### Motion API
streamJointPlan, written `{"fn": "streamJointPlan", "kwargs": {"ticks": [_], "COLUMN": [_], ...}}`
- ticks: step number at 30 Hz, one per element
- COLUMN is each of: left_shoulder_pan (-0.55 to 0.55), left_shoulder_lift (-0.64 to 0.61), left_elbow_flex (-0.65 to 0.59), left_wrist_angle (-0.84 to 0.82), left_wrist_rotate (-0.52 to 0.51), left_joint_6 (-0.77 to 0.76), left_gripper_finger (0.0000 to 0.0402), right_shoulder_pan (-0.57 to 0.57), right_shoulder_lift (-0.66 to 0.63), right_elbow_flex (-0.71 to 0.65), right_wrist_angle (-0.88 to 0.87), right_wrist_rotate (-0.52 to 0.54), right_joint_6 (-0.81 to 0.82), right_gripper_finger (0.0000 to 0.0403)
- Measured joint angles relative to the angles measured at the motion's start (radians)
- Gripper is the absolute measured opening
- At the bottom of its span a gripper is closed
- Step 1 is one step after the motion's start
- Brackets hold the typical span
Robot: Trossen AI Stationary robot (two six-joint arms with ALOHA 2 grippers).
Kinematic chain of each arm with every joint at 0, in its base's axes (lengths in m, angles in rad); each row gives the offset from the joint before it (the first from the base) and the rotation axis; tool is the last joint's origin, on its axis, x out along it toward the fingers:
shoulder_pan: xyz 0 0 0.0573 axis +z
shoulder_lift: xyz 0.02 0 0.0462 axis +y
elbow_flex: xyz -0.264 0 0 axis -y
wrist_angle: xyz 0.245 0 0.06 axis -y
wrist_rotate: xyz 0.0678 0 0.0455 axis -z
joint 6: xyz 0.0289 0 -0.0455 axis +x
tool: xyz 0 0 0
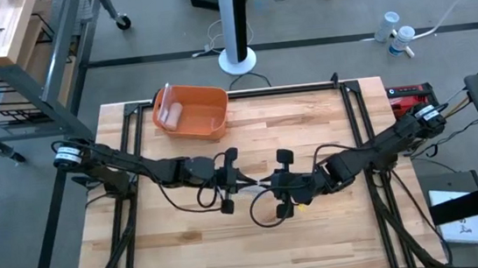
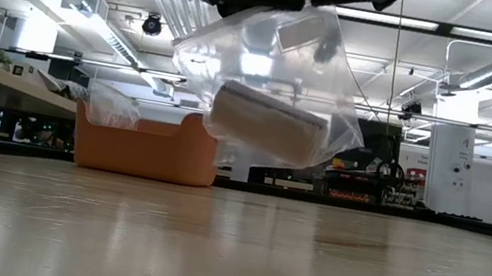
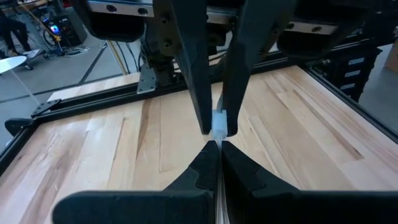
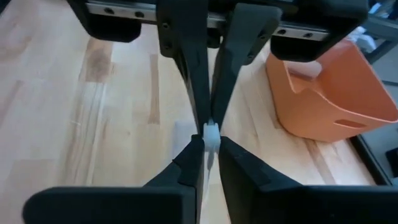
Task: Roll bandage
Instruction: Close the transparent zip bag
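Both grippers, L (image 1: pixel 226 186) & R (image 1: pixel 284 185), clamped the same top corner of the clear bag (image 2: pixel 272 77), holding the bandage roll (image 2: pixel 269 122) aloft w/o dropping it.

The high view looks straight down on the whole worktop (image 1: pixel 188 244). The low view sits at worktop level, facing across toward the orange bin (image 2: pixel 147 149), which both share. Each wrist view looks closely past its own fingers at the worktop.
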Motion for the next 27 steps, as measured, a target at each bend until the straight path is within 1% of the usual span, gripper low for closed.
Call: {"fn": "streamJointPlan", "kwargs": {"ticks": [5,8,11,17,21,24,27], "left_shoulder_pan": [-0.001,-0.001,-0.001,0.000,0.000,0.000,0.000], "left_shoulder_lift": [0.000,0.000,0.000,0.000,0.000,0.000,0.000], "left_elbow_flex": [0.000,0.000,0.000,0.000,0.000,0.000,0.000], "left_wrist_angle": [-0.007,-0.006,0.000,-0.004,-0.004,-0.004,-0.004], "left_wrist_rotate": [0.001,0.001,0.001,0.000,-0.001,-0.003,-0.003], "left_joint_6": [0.000,0.000,0.000,0.000,0.000,0.000,0.000], "left_gripper_finger": [0.0000,0.0000,0.0000,0.0000,0.0000,0.0000,0.0000], "right_shoulder_pan": [-0.003,-0.002,-0.002,0.012,0.012,0.011,0.009], "right_shoulder_lift": [0.009,0.008,-0.002,-0.023,-0.025,-0.025,-0.023], "right_elbow_flex": [0.000,0.000,0.000,0.000,0.000,0.000,0.000], "right_wrist_angle": [0.015,0.018,0.017,-0.006,-0.006,-0.006,-0.006], "right_wrist_rotate": [-0.025,-0.026,-0.028,-0.029,-0.028,-0.028,-0.028], "right_joint_6": [0.001,0.001,0.001,0.001,0.001,0.008,0.010], "right_gripper_finger": [0.0017,0.0013,0.0028,0.0081,0.0094,0.0085,0.0062]}}
